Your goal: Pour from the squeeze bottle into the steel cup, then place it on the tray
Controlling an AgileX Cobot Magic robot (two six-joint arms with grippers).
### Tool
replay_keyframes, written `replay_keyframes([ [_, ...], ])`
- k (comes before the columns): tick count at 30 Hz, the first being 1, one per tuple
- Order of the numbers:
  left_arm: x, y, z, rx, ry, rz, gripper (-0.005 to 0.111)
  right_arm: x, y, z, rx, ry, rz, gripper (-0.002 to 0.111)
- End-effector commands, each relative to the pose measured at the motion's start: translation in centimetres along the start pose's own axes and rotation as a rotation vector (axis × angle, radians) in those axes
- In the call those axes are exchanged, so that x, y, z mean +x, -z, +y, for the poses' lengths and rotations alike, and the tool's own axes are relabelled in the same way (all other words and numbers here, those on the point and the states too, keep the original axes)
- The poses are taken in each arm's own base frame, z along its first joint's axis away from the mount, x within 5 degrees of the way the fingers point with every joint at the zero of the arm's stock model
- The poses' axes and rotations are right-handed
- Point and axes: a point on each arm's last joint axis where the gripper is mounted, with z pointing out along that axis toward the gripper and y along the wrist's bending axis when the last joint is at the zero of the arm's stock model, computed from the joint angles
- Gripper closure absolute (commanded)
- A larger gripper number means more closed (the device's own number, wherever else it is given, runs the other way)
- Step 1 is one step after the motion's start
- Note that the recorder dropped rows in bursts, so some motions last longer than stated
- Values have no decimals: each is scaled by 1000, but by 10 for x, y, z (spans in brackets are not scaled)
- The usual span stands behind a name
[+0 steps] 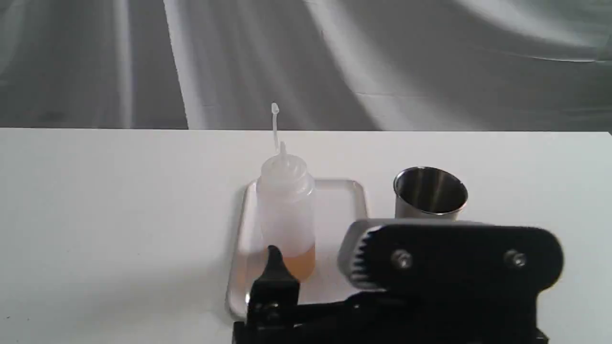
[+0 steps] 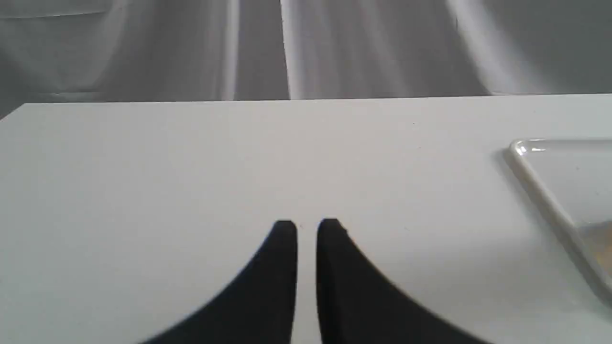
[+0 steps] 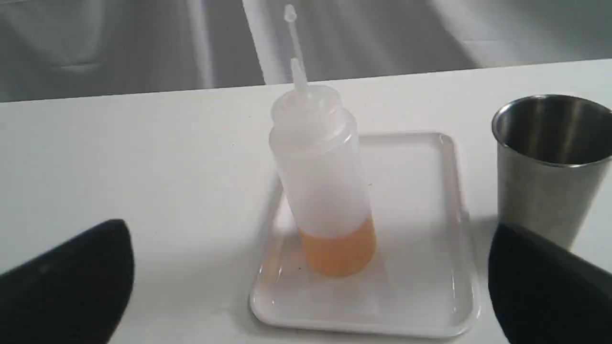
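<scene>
Your squeeze bottle [image 1: 285, 210] stands upright on the tray [image 1: 342, 191], steel cup [image 1: 430, 193] just right; right gripper [image 3: 311, 239] gapes wide near it; left gripper [image 2: 307, 227] nearly closed, empty; I cannot tell whether pouring is done.

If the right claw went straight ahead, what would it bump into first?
Probably the squeeze bottle, standing on the tray straight ahead of the open right gripper. The steel cup stands off to one side. Depth is unclear.
</scene>
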Motion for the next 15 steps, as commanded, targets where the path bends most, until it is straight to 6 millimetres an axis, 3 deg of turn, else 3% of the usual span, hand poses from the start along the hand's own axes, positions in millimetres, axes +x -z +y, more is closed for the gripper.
replay_keyframes([
  [1,1,0,0,8,3,-5,98,-12,6,-9,-3,1,-4,3],
  [8,1,0,0,8,1,-5,98,-37,18,-22,-38,-86,-24,3],
  [15,1,0,0,8,1,-5,98,-50,24,-31,-58,-140,-34,3],
])
